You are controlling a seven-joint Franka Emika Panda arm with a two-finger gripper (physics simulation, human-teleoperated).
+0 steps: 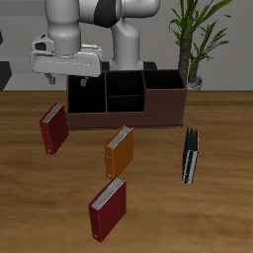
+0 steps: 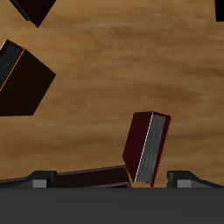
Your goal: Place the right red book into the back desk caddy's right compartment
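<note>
The right red book stands upright on the table in front of the caddy's end; the wrist view shows its white page edges. The back desk caddy is a long dark box at the rear; its right compartment is the large end section nearest that book. My gripper hangs open over that end of the caddy, above and slightly behind the book. In the wrist view both fingertips stand wide apart with nothing between them, and the caddy's rim lies beside the book.
A second dark red book stands near the table's front edge, an orange book in the middle, and a black book off to its side. A potted plant stands behind the caddy.
</note>
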